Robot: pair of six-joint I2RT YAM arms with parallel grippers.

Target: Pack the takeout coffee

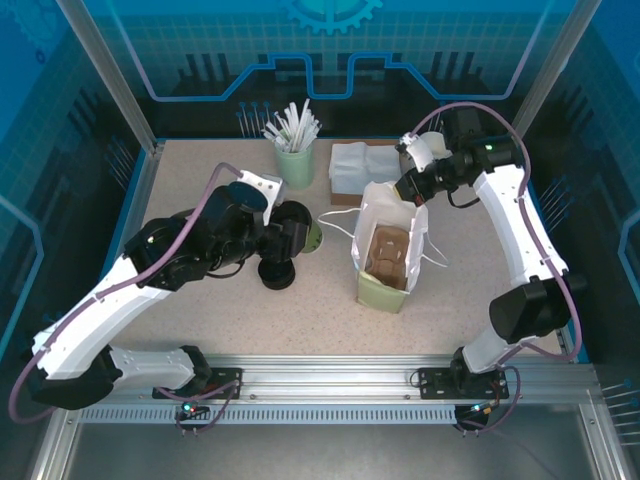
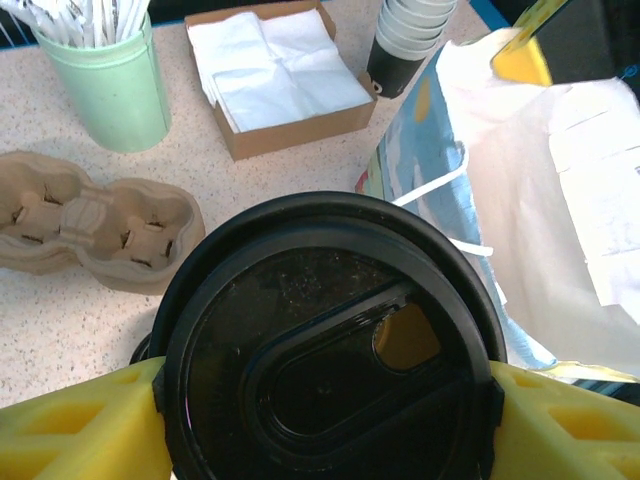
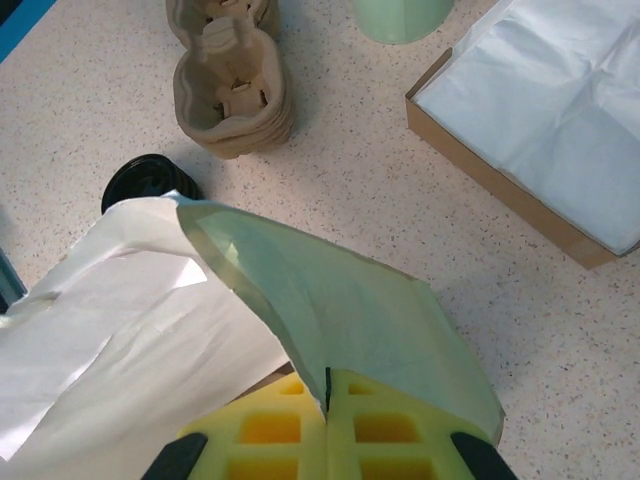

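The takeout coffee (image 2: 330, 350) shows its round black lid from above, with my left gripper (image 2: 325, 410) shut on it. One yellow finger (image 2: 80, 430) presses each side of the lid. From above, the coffee (image 1: 313, 238) sits at the left gripper (image 1: 300, 238), left of the paper bag (image 1: 392, 215). My right gripper (image 1: 408, 186) is at the bag's far rim. In the right wrist view that gripper (image 3: 327, 378) is shut on the bag's pale green edge (image 3: 350, 310), holding it up. The bag stands open, with a brown cup carrier (image 1: 386, 255) inside.
A pale green tumbler of white sticks (image 1: 295, 160) and a napkin box (image 1: 355, 165) stand at the back. Nested white cups (image 2: 408, 35) are beyond the bag (image 2: 560, 200). Stacked cup carriers (image 2: 90, 225) lie left of the coffee. A black round thing (image 1: 277, 272) stands by the left gripper.
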